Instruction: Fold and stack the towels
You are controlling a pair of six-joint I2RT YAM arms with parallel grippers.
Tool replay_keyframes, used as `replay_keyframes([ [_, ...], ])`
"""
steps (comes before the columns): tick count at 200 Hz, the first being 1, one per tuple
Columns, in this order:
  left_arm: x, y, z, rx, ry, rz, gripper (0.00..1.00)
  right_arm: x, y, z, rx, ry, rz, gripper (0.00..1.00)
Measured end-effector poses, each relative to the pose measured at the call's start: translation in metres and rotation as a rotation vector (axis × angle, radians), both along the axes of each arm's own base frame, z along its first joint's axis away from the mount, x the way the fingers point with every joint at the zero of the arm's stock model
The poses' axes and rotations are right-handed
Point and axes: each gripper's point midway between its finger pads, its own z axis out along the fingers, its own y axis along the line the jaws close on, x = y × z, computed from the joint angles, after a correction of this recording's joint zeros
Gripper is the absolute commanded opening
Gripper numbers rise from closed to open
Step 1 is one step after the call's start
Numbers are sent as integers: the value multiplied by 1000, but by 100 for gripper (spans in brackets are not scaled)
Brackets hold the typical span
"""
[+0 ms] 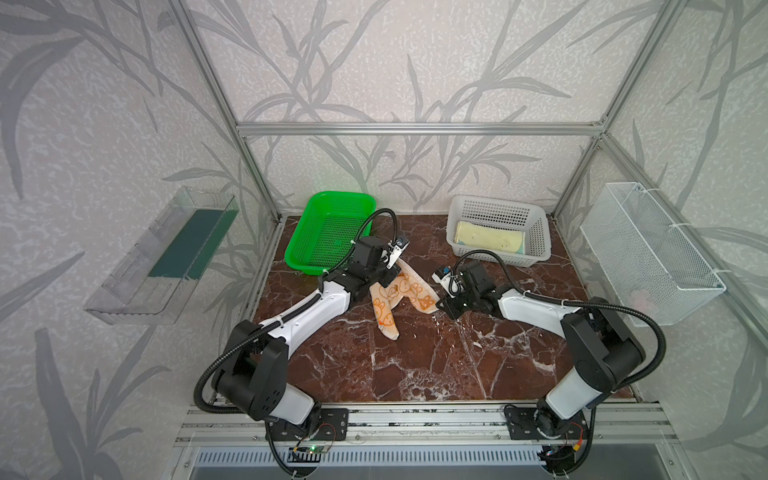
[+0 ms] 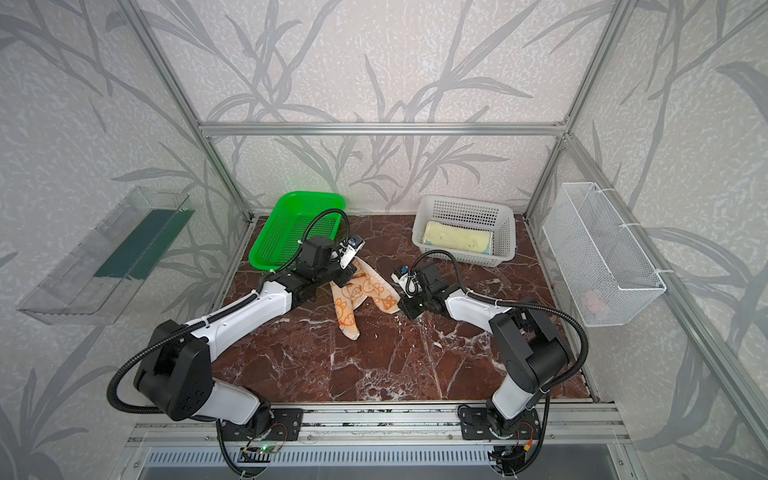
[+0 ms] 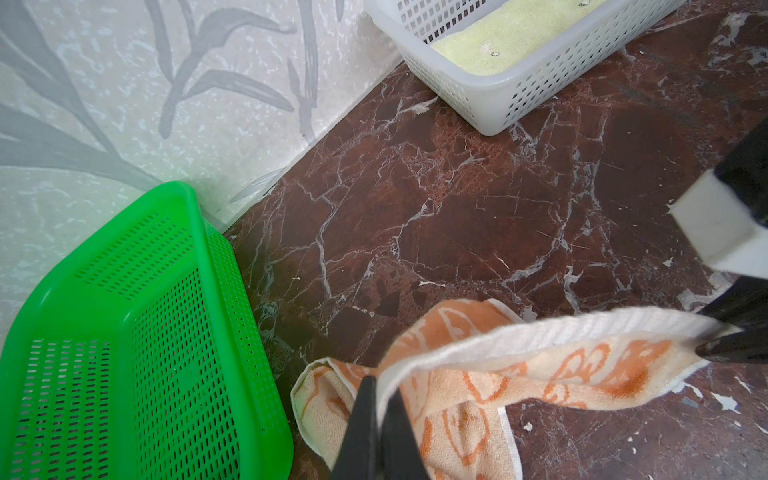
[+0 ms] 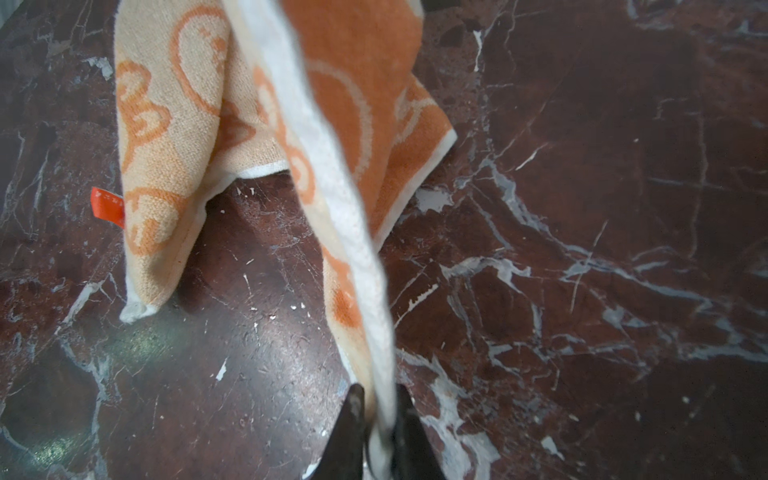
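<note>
An orange-cream towel with small cartoon faces hangs between my two grippers above the marble table, and its lower folds rest on the surface. My left gripper is shut on one end of its white hem. My right gripper is shut on the other end, and the hem runs in a loose curve between them. The towel carries a small red tag. A folded pale yellow towel lies inside the white basket.
A green basket stands at the back left, close behind the left gripper. The white basket stands at the back right. A wire basket hangs on the right wall, a clear shelf on the left wall.
</note>
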Motion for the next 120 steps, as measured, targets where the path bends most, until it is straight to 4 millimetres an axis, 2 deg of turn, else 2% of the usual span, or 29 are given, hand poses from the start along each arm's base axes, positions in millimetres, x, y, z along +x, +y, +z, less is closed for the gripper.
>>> replay_keyframes([
  [11, 0, 0, 0, 1, 0, 1, 0, 0, 0, 0, 2, 1, -1, 0],
  [49, 0, 2, -1, -7, 8, 21, 0, 4, -4, 0, -3, 0, -24, 0],
  [75, 0, 0, 2, -30, 20, 19, 0, 14, -16, 5, -34, -18, -89, 0],
  [100, 1, -3, 10, -63, 19, 24, 0, 41, -32, 33, -29, -75, -176, 0],
  [120, 4, -6, 27, -98, 19, 33, 0, 69, -45, 73, -2, -149, -239, 0],
])
